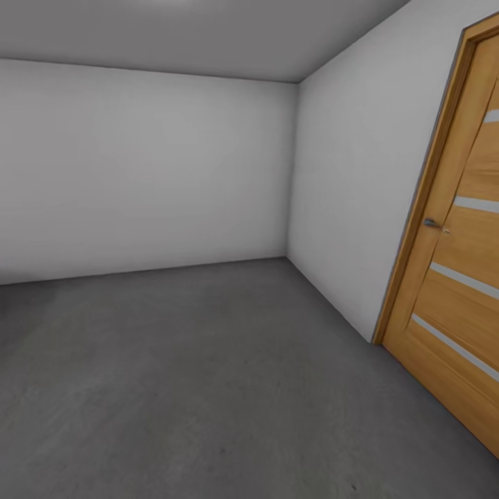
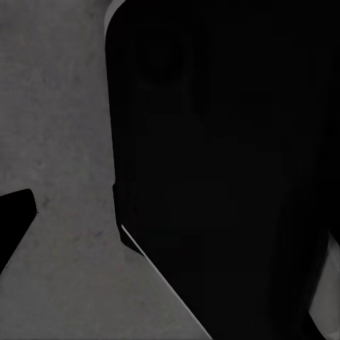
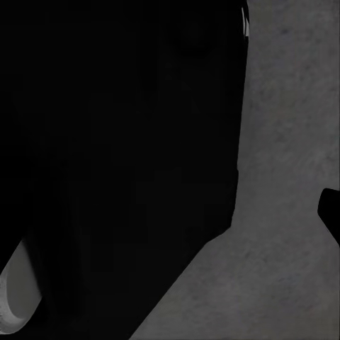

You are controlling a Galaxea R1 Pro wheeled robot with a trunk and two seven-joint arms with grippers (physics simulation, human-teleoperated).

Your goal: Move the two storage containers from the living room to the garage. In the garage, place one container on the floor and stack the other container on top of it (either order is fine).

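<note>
Near the robot, dark speckled concrete floor (image 1: 208, 388) spreads through the garage. In both wrist views a black bulk blocks the tools, so I cannot tell their state. Right: a wooden plank door (image 1: 457, 277). Far: plain grey-white walls (image 1: 138, 166).

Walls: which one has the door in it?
The right-hand wall has it. The wooden door with pale stripes and a metal handle stands there; the back wall is plain grey-white all over.
</note>
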